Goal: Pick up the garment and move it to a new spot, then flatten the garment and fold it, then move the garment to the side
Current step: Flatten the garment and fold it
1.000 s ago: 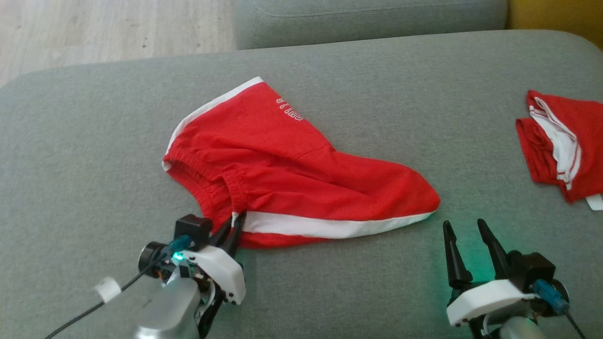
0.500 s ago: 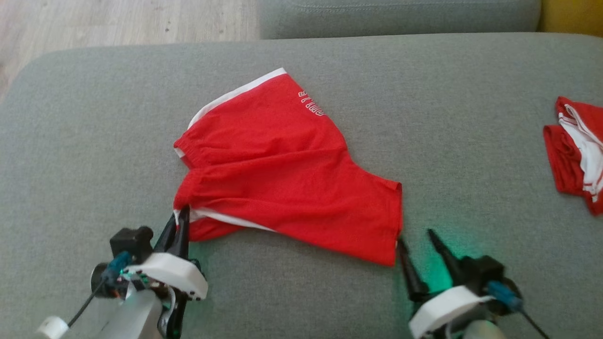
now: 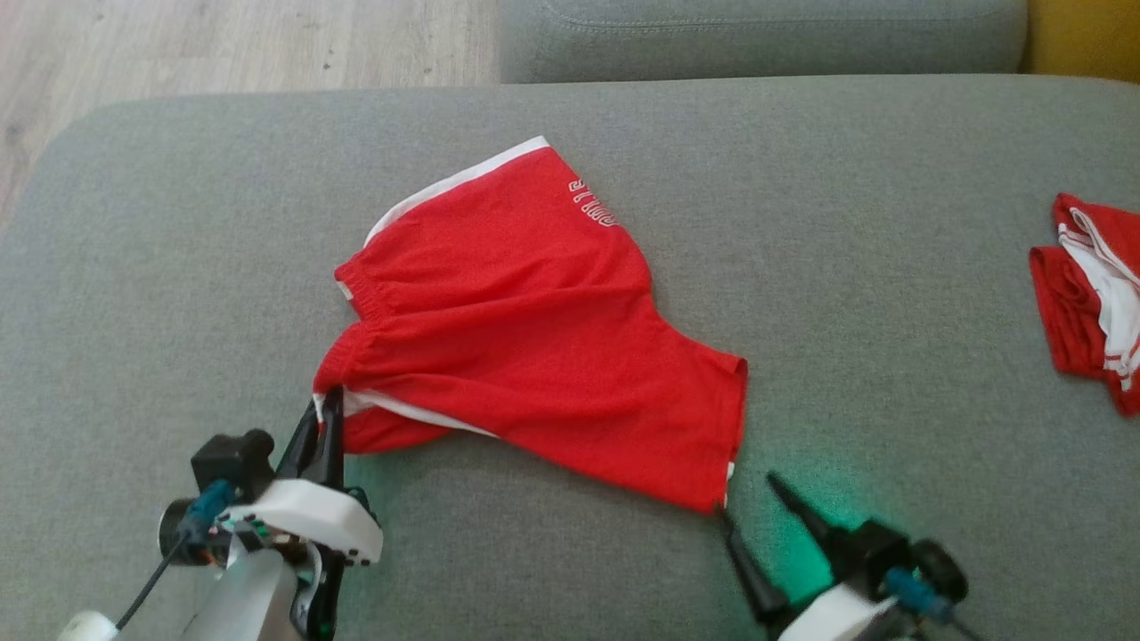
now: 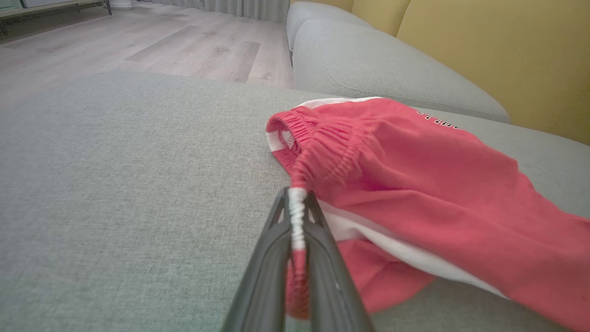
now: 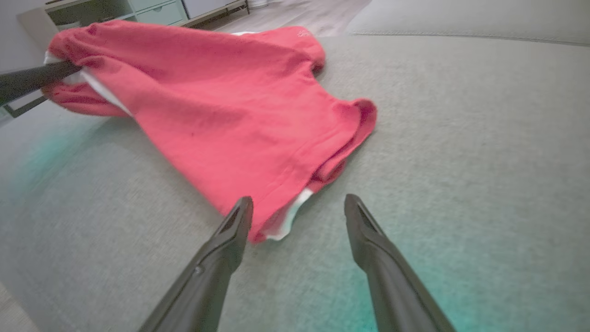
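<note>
Left gripper (image 3: 331, 402), lower left of head view: clamped shut on bunched waistband of red shorts (image 3: 534, 338); band end hidden between fingers. Right gripper (image 3: 745, 495), lower right: fingers spread, empty, one tip just beside hem corner; wrist cut off by bottom edge. Shorts lay mid-frame on grey cushion (image 3: 802, 223), lettering unreadable. Second red garment (image 3: 1091, 303) was cut off at right edge.

Grey cushion (image 3: 846, 223) bears red shorts (image 3: 534, 338); red-white garment (image 3: 1087, 312) well apart.

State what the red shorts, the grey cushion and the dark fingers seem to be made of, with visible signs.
Red shorts: soft matte knit, probably cotton; creases and gathers at the elastic waist.
Grey cushion: woven upholstery cloth, flecked weave.
Fingers: likely hard plastic, smooth with slight sheen.
</note>
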You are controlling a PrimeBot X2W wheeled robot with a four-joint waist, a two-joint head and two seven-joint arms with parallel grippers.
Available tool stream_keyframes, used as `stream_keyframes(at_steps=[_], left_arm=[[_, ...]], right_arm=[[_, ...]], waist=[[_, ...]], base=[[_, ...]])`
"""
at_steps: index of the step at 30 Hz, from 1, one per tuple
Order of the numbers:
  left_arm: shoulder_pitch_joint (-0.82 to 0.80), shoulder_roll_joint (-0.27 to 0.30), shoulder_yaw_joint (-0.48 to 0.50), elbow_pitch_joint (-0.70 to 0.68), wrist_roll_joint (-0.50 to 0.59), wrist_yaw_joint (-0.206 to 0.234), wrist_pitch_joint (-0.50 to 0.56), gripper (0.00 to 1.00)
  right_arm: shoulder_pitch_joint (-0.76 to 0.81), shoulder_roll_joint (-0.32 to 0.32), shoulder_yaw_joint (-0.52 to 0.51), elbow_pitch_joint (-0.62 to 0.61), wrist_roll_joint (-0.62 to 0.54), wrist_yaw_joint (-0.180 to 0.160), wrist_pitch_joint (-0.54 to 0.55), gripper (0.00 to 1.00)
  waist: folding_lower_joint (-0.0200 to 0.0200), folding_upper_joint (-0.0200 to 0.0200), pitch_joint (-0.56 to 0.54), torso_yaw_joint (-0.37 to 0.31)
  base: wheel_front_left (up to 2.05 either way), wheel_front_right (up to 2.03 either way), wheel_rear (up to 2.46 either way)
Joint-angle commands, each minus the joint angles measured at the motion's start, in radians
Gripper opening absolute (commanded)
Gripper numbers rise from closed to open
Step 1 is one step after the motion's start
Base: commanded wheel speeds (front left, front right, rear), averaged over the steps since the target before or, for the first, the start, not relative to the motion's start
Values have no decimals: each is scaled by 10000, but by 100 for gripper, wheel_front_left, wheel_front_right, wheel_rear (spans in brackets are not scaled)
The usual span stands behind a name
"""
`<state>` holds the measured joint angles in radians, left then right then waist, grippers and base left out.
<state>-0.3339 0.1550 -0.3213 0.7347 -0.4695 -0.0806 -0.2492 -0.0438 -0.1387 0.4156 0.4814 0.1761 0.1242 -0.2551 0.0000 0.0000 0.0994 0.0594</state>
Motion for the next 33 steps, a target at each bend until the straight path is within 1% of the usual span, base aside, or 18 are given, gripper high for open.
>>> stream_keyframes(at_steps=[1,7,16,21,27,28,29,33], left_arm=[[-117,192,488,-248,159,-36,-125,0],[-48,64,770,-187,464,-158,-125,0],[-49,-167,1068,-114,804,-307,-125,0],[-57,-238,1196,-63,949,-371,-126,0],[-65,-361,1263,15,1072,-431,-126,0],[-69,-381,1277,27,1079,-438,-126,0],[-74,-398,1290,36,1091,-445,-126,0],[-66,-418,1375,27,1104,-463,-126,0]], right_arm=[[66,-41,435,-265,57,65,-66,100],[-44,-118,1339,15,211,65,-67,100],[-481,196,1414,645,123,65,-67,100],[-724,332,1373,779,124,65,-67,100],[-1009,484,1551,1148,279,65,-67,99],[-1050,498,1551,1213,316,65,-67,52],[-1085,509,1581,1284,366,65,-67,0],[-1155,508,1583,1169,657,65,-67,0]], waist=[[0,0,-36,21],[0,0,-78,122],[0,0,-29,271],[0,0,18,323],[0,0,59,401],[0,0,57,412],[0,0,50,424],[0,0,-11,421]], base=[[0,0,0],[0,0,0],[0,0,0],[0,0,0],[0,0,0],[0,0,0],[0,0,0],[0,0,0]])
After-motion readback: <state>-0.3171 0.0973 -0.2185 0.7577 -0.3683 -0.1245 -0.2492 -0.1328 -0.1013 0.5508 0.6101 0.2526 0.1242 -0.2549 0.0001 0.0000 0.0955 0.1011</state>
